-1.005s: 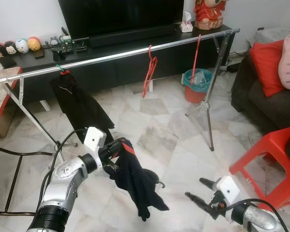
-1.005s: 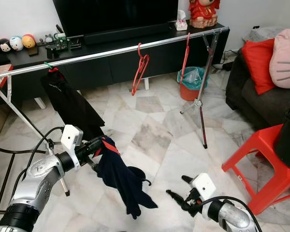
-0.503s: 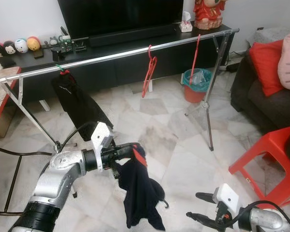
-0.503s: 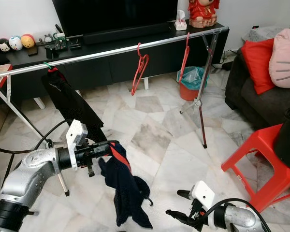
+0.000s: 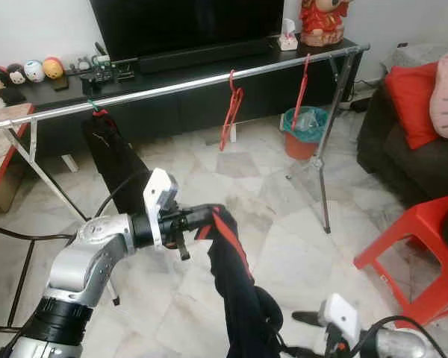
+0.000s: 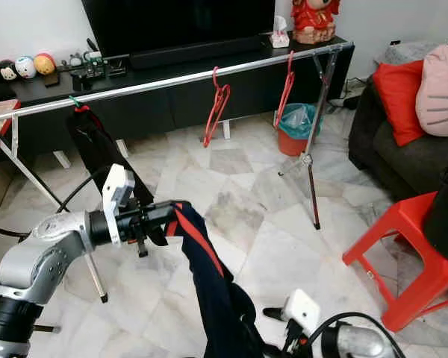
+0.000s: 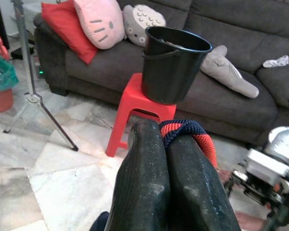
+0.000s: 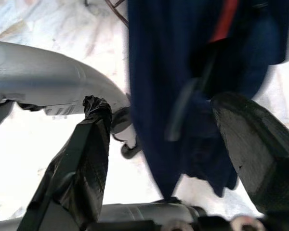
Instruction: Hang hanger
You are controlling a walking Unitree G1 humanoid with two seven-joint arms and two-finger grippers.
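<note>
My left gripper is shut on the red-trimmed collar of a dark navy garment, which hangs long from it at mid-height. A dark hook shows blurred against the cloth. Low at the front, my right gripper is open right beside the garment's lower end, with the cloth in front of its spread fingers. Beyond stands the silver clothes rail with two bare red hangers and a black garment on a green hanger.
A TV bench with toys runs behind the rail. A red-orange bin sits by the rail's right leg. A red stool and dark sofa with cushions stand on the right; a black bucket tops the stool.
My left arm swung the garment to the right and up, so it now hangs straight and long. The right gripper dropped lower and came close to the cloth's bottom.
</note>
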